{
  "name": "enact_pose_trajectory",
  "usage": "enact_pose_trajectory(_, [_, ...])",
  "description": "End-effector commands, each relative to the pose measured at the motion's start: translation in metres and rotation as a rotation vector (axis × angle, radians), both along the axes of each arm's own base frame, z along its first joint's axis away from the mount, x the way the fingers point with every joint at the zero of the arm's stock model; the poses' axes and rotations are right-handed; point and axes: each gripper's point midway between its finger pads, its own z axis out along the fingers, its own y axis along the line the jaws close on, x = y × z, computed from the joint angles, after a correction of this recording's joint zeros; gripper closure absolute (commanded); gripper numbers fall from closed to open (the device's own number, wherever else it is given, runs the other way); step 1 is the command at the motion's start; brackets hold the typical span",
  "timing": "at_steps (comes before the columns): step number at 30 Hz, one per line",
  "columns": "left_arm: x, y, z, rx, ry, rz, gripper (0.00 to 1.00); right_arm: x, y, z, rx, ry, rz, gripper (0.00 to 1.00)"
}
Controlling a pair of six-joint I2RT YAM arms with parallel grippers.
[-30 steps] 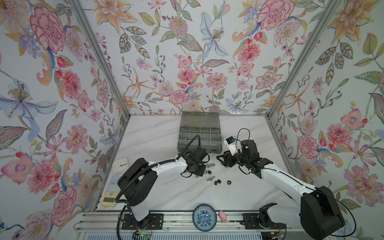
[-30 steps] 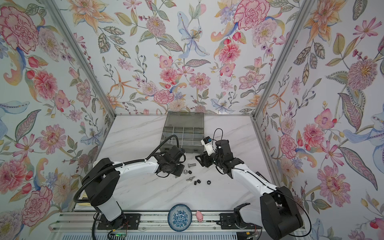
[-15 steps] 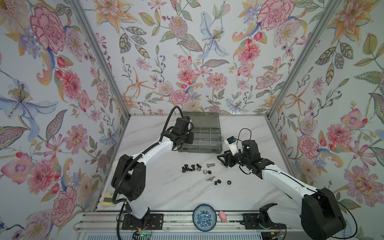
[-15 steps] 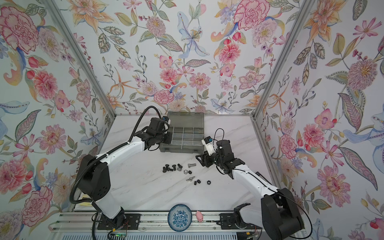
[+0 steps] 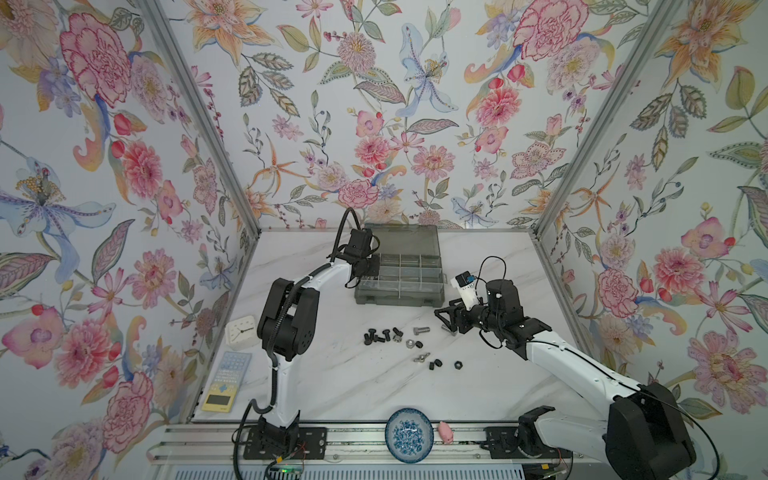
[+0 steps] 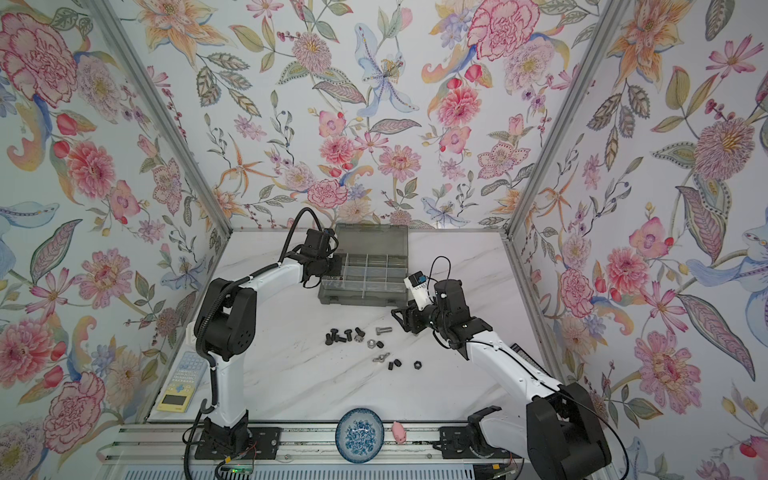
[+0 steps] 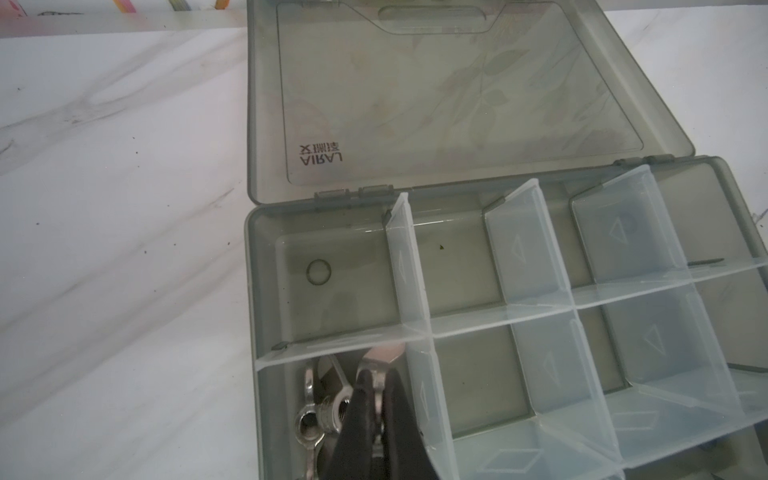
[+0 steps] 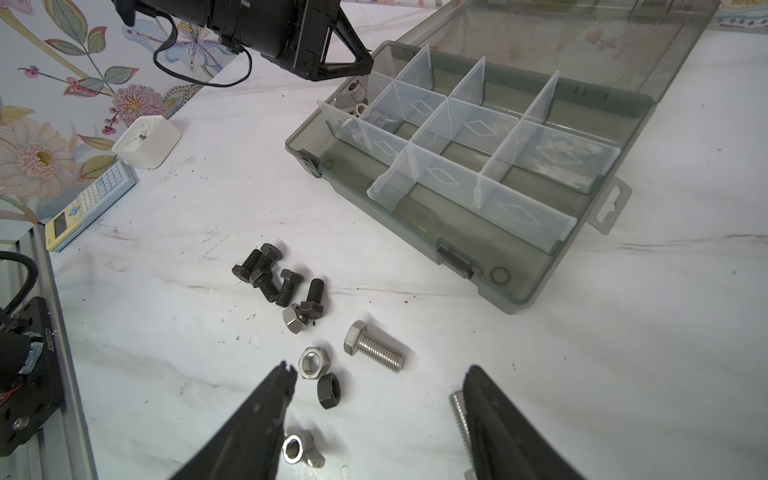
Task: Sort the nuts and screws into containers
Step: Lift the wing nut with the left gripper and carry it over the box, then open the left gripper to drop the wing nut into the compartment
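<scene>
Left gripper point(image 7: 377, 384) clamped on a silver wing nut point(image 7: 381, 356), at a left-end compartment of the smoky grey organizer point(image 7: 257, 291), where other wing nuts point(image 7: 309, 419) already lie. My right gripper point(image 8: 380, 371) stands with jaws spread wide and nothing between them, low over the loose hardware near the middle of the marble table point(image 5: 332, 386). There I see a cluster of black screws point(image 8: 274, 278), a silver screw point(image 8: 376, 349), a silver hex nut point(image 8: 314, 363), a black hex nut point(image 8: 329, 390) and a stray wing nut point(image 8: 301, 451). A second silver screw point(image 8: 457, 415) lies along one finger; whether it touches, I cannot tell.

A second ago my left gripper was down among the black screws. Half a second ago it had reached the organizer's left end, where it is now. The right arm has scarcely shifted.

Both top views hide the left gripper's catch; only the left wrist camera shows it. Three more black nuts point(image 5: 458, 365) show in both top views, not from the right wrist.
</scene>
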Motion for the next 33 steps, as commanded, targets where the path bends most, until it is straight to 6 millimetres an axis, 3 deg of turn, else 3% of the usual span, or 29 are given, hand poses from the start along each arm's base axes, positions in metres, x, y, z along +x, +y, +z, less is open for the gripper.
enact_pose_trajectory(1, [0.014,0.005,0.018,-0.025,-0.054,-0.004,1.00,-0.002,-0.005,0.002,0.006,0.003,-0.023,0.32])
enact_pose_trajectory(7, [0.012,0.007,0.013,-0.018,-0.042,-0.002,1.00,-0.002,-0.003,0.007,0.019,-0.006,-0.025,0.32])
enact_pose_trajectory(10, [0.011,0.009,0.010,-0.019,-0.037,0.006,0.85,-0.002,-0.003,0.008,0.021,-0.004,-0.027,0.32])
enact_pose_trajectory(17, [0.008,0.010,0.013,-0.022,-0.041,0.012,0.67,-0.005,-0.005,0.009,0.024,-0.008,-0.031,0.32])
enact_pose_trajectory(22, [-0.003,0.008,0.033,-0.042,-0.056,-0.008,0.60,-0.007,-0.008,0.011,0.021,-0.018,-0.041,0.32])
enact_pose_trajectory(28, [-0.043,-0.006,0.061,-0.065,-0.086,-0.072,0.52,-0.005,-0.012,0.012,0.013,-0.030,-0.063,0.31])
enact_pose_trajectory(33, [-0.090,-0.027,0.058,0.010,-0.062,-0.167,0.45,-0.002,-0.014,0.014,0.006,-0.037,-0.078,0.31])
